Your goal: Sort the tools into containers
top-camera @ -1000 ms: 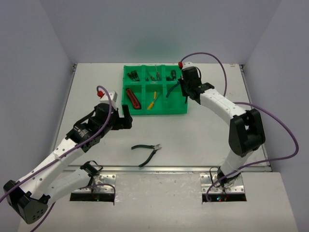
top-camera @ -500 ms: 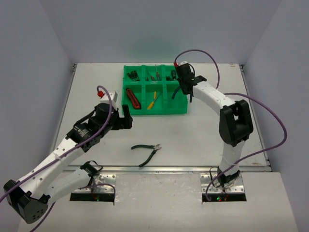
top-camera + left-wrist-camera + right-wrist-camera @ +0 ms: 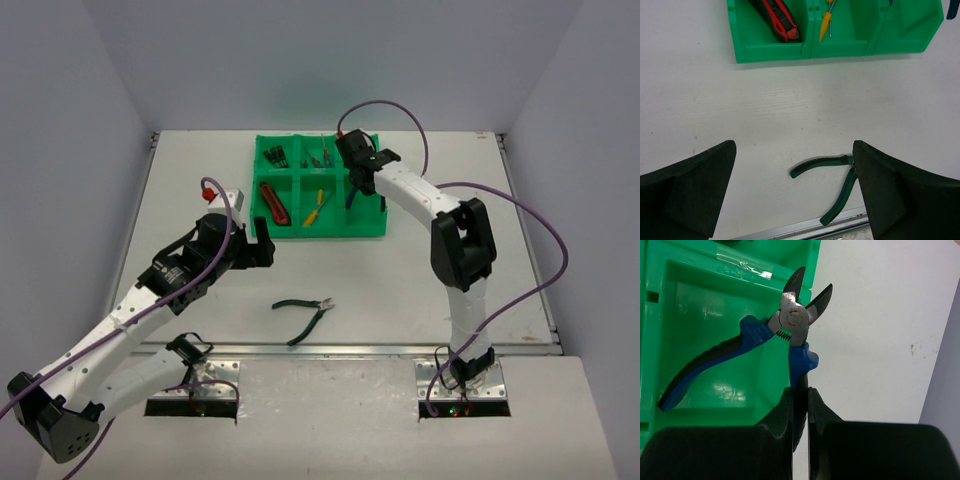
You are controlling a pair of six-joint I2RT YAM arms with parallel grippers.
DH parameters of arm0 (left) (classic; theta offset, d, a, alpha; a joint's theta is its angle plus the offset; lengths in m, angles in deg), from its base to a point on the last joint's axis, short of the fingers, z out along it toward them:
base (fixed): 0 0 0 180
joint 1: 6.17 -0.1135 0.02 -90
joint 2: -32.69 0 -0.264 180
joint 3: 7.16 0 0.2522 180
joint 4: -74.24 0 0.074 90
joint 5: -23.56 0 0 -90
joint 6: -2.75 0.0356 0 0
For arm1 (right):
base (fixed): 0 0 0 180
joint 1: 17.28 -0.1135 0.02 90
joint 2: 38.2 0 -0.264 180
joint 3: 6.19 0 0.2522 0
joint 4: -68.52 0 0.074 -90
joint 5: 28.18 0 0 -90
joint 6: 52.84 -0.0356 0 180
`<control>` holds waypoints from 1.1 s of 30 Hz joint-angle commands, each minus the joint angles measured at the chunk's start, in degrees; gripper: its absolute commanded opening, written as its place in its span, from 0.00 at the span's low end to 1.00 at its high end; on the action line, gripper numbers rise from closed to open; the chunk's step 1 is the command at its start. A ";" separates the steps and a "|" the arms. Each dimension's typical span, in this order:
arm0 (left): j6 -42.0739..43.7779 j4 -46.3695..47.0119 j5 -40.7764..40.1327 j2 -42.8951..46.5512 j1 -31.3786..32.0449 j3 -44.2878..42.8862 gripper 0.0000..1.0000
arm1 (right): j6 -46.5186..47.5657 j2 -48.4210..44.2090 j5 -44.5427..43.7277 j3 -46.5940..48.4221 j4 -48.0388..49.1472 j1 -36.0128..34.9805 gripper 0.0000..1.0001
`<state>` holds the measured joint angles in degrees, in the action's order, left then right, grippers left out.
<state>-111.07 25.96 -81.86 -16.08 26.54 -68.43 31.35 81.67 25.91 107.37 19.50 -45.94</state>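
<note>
The green six-compartment tray (image 3: 330, 234) sits at the table's far middle. My right gripper (image 3: 358, 180) is over its front right compartment. In the right wrist view the gripper (image 3: 800, 396) is shut on one handle of the blue-handled pliers (image 3: 799, 315). The other handle hangs over the tray floor (image 3: 700, 305), and the pliers' head is at the compartment's edge. Green-handled pliers (image 3: 305, 310) lie on the table near the front edge. My left gripper (image 3: 262, 245) is open and empty above the table, with those pliers (image 3: 832, 172) between its fingers in its wrist view.
A red-and-black utility knife lies in the front left compartment and a yellow-handled screwdriver (image 3: 315, 207) lies in the front middle one. Small precision screwdrivers (image 3: 275, 156) lie in the back row. A metal rail (image 3: 340, 349) runs along the table's near edge.
My right arm has swung left with the blue pliers, from the tray's right wall to over the front right compartment. The left arm and green pliers have not moved.
</note>
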 commanded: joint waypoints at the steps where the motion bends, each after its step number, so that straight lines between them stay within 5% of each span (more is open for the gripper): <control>1: 0.79 2.53 0.39 0.51 0.48 0.04 1.00 | -3.90 1.20 -3.35 5.15 -1.61 -0.26 0.00; 18: 0.87 2.54 0.74 0.50 0.51 0.05 1.00 | -11.02 5.00 -1.18 9.36 -6.22 -0.17 0.09; 33: 0.96 2.55 0.92 0.07 0.51 0.05 1.00 | -12.55 2.48 1.30 7.37 -5.57 -0.28 0.43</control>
<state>-111.04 25.96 -81.49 -16.09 26.54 -68.43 20.38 87.16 26.94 113.44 12.28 -46.03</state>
